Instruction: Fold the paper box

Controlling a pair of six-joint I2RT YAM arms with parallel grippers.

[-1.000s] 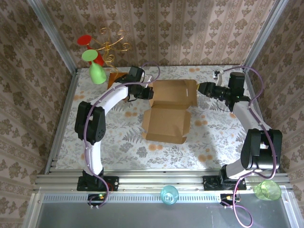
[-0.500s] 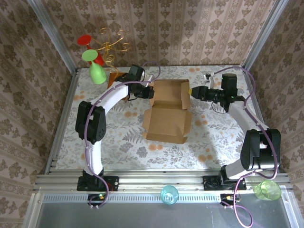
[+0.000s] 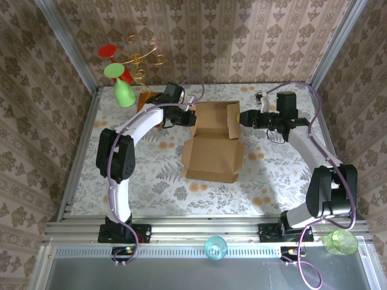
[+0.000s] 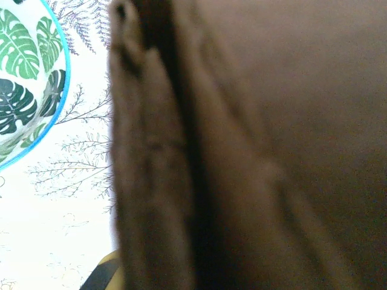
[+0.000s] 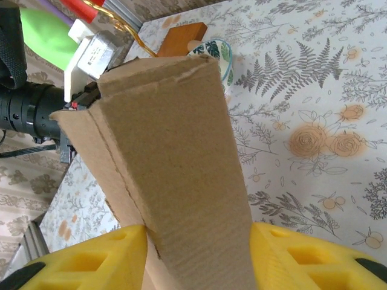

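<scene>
Paper box (image 3: 211,142) lies half-open on the table (image 3: 151,181), toward its far side, between both arms. Right gripper (image 5: 199,260) holds its parted yellow fingers (image 5: 302,254) astride an upright side flap. Left gripper (image 3: 186,118) meets the box's left wall; whether its jaws are closed cannot be told. Leaf-patterned bowl (image 4: 24,78) sits near.

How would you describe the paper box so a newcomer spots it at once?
Start at the flower-patterned table; near its middle lies the paper box. It is plain light-brown cardboard with flaps raised, and it is far larger than the glossy orange-brown wooden board toward the far left corner.
</scene>
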